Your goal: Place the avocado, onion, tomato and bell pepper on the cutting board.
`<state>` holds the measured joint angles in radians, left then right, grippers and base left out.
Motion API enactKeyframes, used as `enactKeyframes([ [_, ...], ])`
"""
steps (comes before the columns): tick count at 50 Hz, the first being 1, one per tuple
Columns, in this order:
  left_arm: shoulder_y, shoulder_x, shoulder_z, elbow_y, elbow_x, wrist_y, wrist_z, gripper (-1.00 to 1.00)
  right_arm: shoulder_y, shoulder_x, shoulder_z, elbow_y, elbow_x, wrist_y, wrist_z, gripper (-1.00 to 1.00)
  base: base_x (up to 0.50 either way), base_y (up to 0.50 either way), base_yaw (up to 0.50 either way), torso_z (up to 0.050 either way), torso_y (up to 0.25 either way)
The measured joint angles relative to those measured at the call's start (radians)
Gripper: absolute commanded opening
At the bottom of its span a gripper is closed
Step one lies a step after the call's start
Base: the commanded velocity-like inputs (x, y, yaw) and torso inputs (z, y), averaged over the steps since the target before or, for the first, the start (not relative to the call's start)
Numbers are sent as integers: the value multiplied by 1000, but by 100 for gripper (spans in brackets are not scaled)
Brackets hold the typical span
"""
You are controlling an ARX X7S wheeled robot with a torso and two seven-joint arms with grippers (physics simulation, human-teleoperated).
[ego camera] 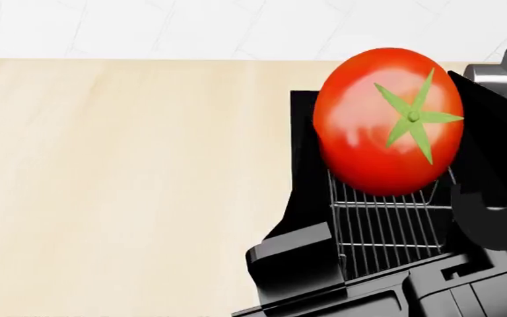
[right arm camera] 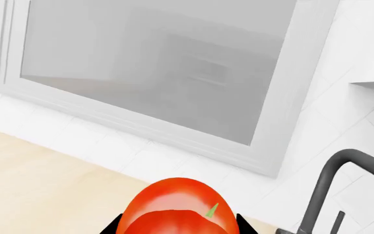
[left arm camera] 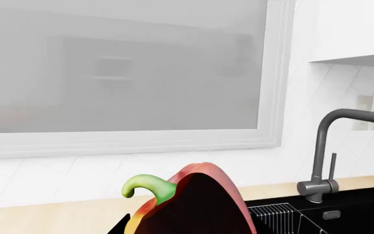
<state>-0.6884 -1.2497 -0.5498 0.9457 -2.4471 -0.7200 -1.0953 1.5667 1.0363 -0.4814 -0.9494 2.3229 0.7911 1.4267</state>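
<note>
1. tomato (ego camera: 388, 120) up high in the right gripper (right arm camera: 177, 229), close under the head camera, hence so large in that view; hanging over the wire rack (ego camera: 385, 228) in the black sink (ego camera: 305, 165).
2. seen from the right wrist view, dark finger edges tight on both flanks of the fruit, so closed on it; held aloft, presumably for carrying, not resting on anything.
3. bell pepper (left arm camera: 194, 204) pinched in the left gripper (left arm camera: 187, 226), stem (left arm camera: 149, 186) curling off to one side; closed round it as far as can be judged, the fingers mostly cut off at the frame edge.
4. both lifted clear of the countertop (ego camera: 121, 185), probably to keep them from dragging or rolling.
5. faucet (left arm camera: 330, 156) standing near the pepper's line of travel; worth avoiding.
6. cutting board, avocado and onion not visible in any view, so no telling how far away the drop spot lies or whether those two are already placed.
7. likely next: turn toward the board, lower, release one at a time; round tomato apt to roll.
</note>
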Motion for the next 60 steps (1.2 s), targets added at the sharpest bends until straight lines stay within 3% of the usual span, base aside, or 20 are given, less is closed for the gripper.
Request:
enactKeyframes([
  [60, -9, 16, -8, -2, 19, -30, -4, -100, -17, 38, 5, -23, -8, -18, -14, -100, 0, -497, 0, 0, 0],
])
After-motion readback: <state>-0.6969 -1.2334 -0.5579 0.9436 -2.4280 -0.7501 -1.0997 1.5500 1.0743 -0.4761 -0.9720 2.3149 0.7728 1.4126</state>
